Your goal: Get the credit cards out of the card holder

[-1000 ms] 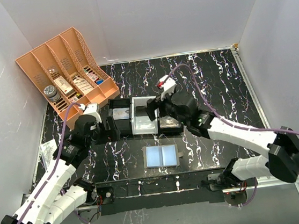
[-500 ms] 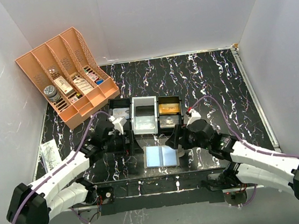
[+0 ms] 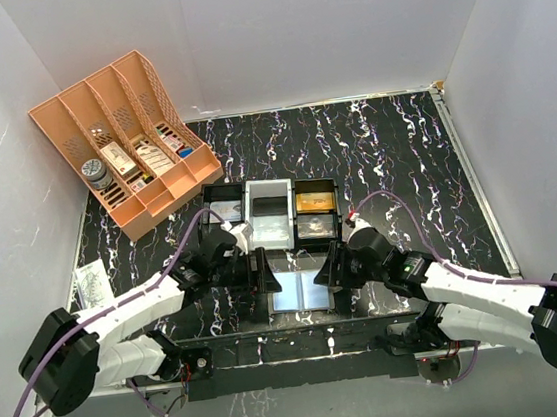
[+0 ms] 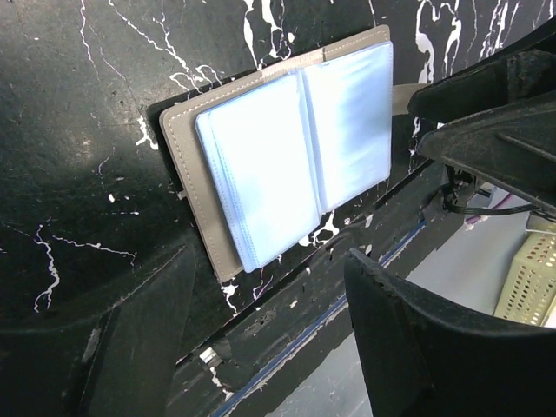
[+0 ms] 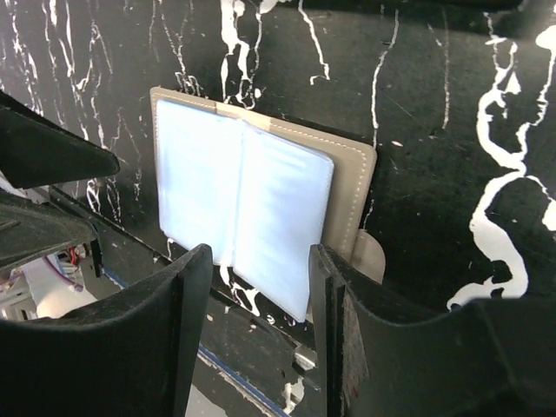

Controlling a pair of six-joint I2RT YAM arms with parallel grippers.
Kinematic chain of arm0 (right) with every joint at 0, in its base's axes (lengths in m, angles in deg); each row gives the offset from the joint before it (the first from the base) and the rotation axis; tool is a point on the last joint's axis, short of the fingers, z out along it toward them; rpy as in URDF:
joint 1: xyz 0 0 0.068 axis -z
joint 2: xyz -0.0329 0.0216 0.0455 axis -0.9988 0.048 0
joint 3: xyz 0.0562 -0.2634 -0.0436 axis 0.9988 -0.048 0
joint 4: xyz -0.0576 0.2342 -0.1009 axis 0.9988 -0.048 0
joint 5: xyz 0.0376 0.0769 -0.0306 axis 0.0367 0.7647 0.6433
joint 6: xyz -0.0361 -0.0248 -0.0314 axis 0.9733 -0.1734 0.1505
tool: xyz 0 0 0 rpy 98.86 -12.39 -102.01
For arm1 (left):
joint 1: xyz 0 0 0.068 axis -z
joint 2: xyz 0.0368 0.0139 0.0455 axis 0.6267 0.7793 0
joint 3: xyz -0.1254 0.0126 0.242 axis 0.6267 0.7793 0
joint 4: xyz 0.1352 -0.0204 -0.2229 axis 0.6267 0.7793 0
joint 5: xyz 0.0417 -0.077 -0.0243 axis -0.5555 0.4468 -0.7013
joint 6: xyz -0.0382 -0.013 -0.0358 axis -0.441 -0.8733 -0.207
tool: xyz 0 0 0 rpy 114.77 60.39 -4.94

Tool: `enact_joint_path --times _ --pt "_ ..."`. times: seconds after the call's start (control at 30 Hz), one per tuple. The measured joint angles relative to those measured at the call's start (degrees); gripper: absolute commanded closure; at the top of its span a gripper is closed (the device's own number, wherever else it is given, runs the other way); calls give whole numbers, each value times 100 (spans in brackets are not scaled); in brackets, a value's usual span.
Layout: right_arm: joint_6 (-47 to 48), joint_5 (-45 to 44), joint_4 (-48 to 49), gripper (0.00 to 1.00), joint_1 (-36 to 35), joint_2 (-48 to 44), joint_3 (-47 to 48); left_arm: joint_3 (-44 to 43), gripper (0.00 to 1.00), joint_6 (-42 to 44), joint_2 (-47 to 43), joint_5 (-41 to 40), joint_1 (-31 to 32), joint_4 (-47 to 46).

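Currently card holder [image 3: 300, 290] lies open and flat, lower centre of top view, between both grippers. Left gripper [image 4: 269, 261] jaws wide; right gripper [image 5: 261, 261] narrower gap, both unloaded.

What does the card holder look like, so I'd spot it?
From the peach rack at the far left, come forward past the black and white trays. Nearer lies the card holder, opened flat: the only grey case with shiny pale-blue faces.
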State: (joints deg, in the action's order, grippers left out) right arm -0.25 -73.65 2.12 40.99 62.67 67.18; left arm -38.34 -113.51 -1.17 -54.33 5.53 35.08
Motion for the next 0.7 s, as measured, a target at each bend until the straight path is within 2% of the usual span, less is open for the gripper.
enact_joint_path --times 0.13,0.4,0.53,0.7 --pt "-85 -52 17 58 0 37 -160 0 43 -68 142 -98 107 -85" --pt "-249 -31 420 63 0 173 -520 22 49 -262 284 -354 286 -409" --pt "-278 -17 584 64 0 297 -525 28 50 -313 466 -420 319 -540" --pt "-321 -15 610 57 0 323 -511 76 47 -365 656 -581 396 -549"
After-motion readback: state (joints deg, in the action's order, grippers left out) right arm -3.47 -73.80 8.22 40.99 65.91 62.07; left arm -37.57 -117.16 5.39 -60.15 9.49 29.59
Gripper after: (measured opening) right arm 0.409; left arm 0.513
